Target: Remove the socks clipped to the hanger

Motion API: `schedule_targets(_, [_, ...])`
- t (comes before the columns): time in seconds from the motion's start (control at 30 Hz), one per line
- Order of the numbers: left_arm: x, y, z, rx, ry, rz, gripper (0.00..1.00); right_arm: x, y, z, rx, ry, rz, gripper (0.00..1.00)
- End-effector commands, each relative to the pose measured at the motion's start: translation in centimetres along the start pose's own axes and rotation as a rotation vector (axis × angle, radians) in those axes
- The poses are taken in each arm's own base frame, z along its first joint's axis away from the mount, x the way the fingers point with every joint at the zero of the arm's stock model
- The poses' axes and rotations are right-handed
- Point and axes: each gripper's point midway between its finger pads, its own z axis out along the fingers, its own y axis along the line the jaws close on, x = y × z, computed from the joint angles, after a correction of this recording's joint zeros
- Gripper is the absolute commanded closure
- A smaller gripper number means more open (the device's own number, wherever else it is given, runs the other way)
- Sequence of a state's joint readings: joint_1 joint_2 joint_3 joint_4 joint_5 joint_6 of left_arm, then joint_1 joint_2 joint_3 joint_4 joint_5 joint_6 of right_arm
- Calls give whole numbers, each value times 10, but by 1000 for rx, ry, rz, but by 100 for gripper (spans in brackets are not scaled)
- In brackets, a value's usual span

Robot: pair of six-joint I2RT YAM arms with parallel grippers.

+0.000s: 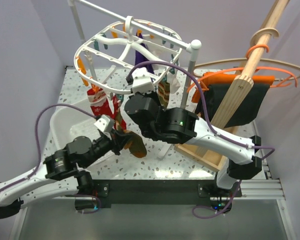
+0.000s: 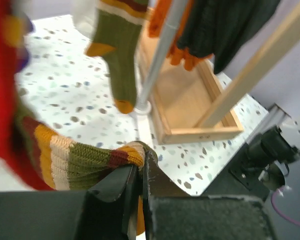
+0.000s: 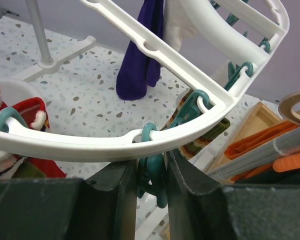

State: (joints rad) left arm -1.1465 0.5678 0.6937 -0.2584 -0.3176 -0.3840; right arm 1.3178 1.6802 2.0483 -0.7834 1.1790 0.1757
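I see the left fingers (image 2: 141,167) shut tight on the middle of a striped sock (image 2: 80,160). The fabric runs off to their left, toward a blurry red sock (image 2: 2,90). Ahead of them a 2nd striped sock (image 2: 119,50) hangs just beside the metal pole (image 2: 157,55). To the right of the pole a wooden tray (image 2: 190,107) lies on the speckled surface (image 2: 65,85).

Right fingers (image 3: 151,167) are narrow, w/ a teal clip (image 3: 155,192) pinched between them. The clip hangs directly under the rim of the white hanger (image 3: 90,148), approx. at the fingertips. Beyond the rim, a bit left of the fingers, a purple sock (image 3: 139,65) hangs down.
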Motion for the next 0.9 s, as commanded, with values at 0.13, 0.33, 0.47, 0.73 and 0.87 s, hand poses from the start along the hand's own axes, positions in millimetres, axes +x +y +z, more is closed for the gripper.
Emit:
schedule_targets(0.13, [-44,80,-60,-477,27,70,100,-11,-19,-7,-8,-29,104,100])
schedule_targets(0.33, [-100,112,-97,-748,-34,151,100,-10,-17,-8,-24,-24,96,100])
schedule_targets(0.47, [-110,127,-120,-834,-96,143,100,-10,-16,-9,-40,-23,97,100])
schedule_targets(0.73, [-84,139,-122,-851,-82,174,100,-6,-12,-9,-68,-15,92,100])
schedule_targets(0.87, [-87,144,-134,-882,-98,158,100,-4,-11,-10,-78,-7,82,100])
